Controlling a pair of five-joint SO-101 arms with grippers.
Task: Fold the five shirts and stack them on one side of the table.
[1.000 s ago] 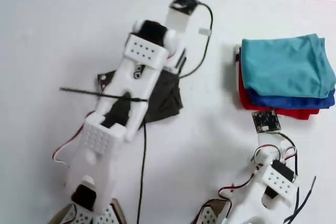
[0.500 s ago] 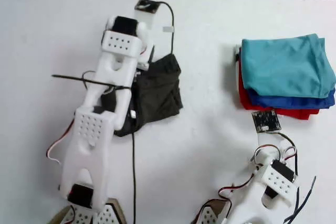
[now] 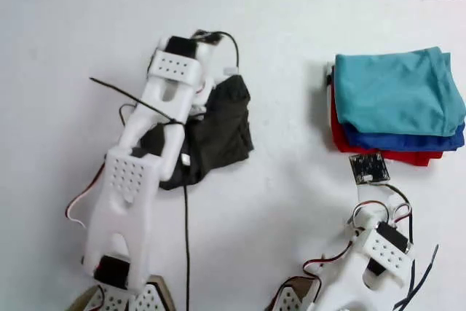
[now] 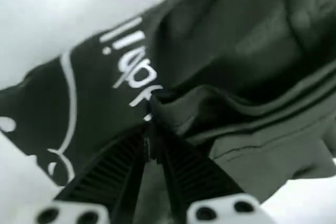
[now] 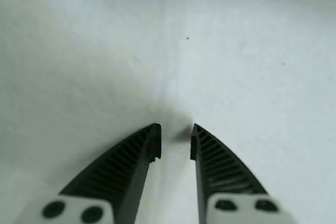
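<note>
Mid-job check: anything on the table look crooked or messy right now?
The black shirt lies bunched and skewed under the left gripper, whose jaws pinch a fold of it. In the pile at the table's side, the red shirt pokes out past the teal shirt on top.

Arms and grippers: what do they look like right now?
The left arm and right arm are white plastic shells with perforated panels, trailing black cables and red-and-white wires. The left gripper and right gripper have black, ribbed, tapering fingers on white mounts.
</note>
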